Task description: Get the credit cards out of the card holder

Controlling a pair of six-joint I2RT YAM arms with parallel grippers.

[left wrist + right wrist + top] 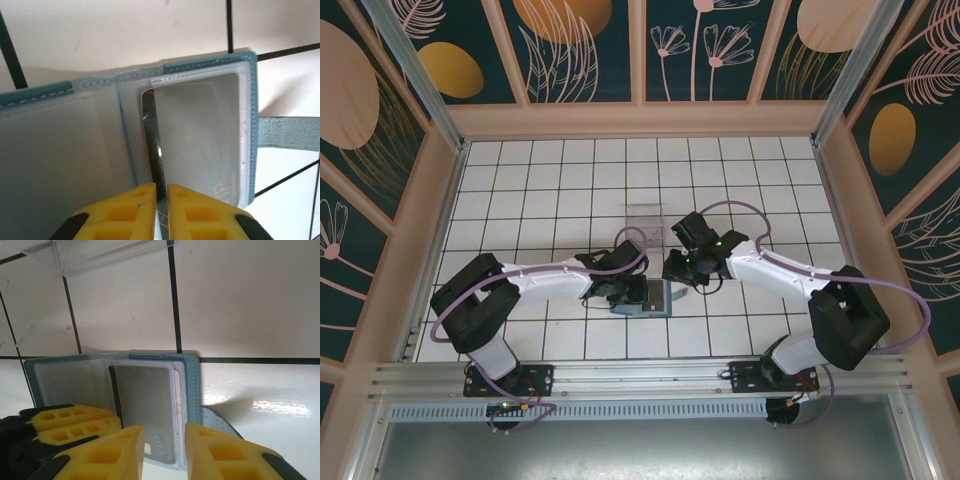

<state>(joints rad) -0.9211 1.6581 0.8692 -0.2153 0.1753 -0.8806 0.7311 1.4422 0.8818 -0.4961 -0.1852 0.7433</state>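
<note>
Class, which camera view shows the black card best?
Left wrist: the black card lies close up, with its outline plain. Right wrist shows it smaller and farther off. In top external it is too small to tell.

holder (65, 380): one
holder leaves: two
card (200, 140): one dark one seen in a sleeve; more may sit behind it, hard to tell
strap (290, 132): one
clear box (645, 220): one
grippers: two, left gripper (161, 212) and right gripper (164, 452)
yellow fingers (125, 215): two per gripper
</note>
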